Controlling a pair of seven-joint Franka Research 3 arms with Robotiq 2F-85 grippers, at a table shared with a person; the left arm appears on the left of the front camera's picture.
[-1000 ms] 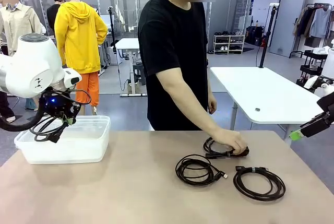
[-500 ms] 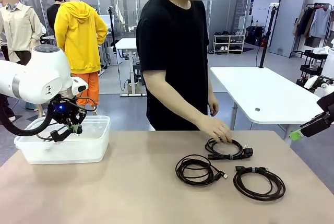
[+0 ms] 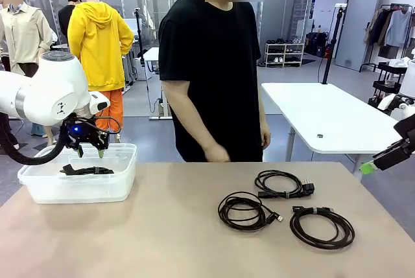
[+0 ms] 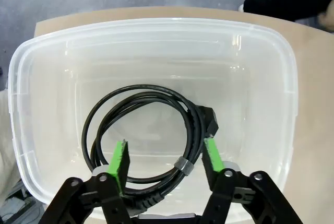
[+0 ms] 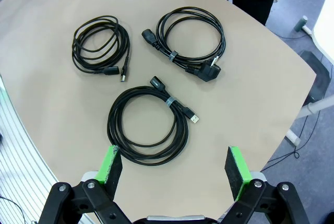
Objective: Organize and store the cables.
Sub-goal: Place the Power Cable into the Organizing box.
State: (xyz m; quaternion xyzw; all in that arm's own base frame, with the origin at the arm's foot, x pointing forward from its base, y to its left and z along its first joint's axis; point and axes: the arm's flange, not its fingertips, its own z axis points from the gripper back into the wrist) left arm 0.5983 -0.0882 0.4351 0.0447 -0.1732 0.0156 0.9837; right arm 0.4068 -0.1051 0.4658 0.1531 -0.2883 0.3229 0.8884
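Observation:
My left gripper (image 3: 91, 151) hovers open just above a clear plastic bin (image 3: 120, 181) at the table's left end. One coiled black cable (image 4: 146, 135) lies loose on the bin's floor, below my green pads (image 4: 120, 161) and apart from them; it shows from the front as a dark coil (image 3: 85, 170). Three more coiled cables rest on the table right of centre: one with a chunky plug (image 3: 282, 184), one in the middle (image 3: 246, 210), and one bound with a tie (image 3: 322, 226). My right gripper (image 5: 175, 164) hangs open high to the right of these three, holding nothing.
A person in a black shirt stands at the far edge, one hand (image 3: 217, 153) drawn back near the body. The bin (image 4: 261, 78) fills the table's left corner. Bare tabletop (image 3: 162, 232) lies between the bin and the cables.
My left gripper came down a little, opened and let its cable drop into the bin. The person set the plug-ended coil down and pulled the hand back.

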